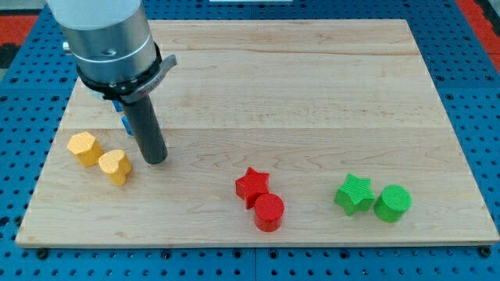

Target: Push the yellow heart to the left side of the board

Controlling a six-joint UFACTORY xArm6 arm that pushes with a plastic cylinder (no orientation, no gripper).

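The yellow heart (pixel 116 166) lies on the wooden board (pixel 312 94) near the view's left edge, lower part. A yellow hexagon-like block (pixel 83 148) sits just to its upper left, nearly touching it. My tip (pixel 156 159) is down on the board just to the right of the yellow heart, a small gap between them. The rod rises up to the arm's grey wrist (pixel 105 35) at the view's top left.
A red star (pixel 252 185) and a red cylinder (pixel 269 211) touch each other at the bottom centre. A green star (pixel 354 193) and a green cylinder (pixel 392 203) sit at the bottom right. A blue block (pixel 124 122) is mostly hidden behind the rod.
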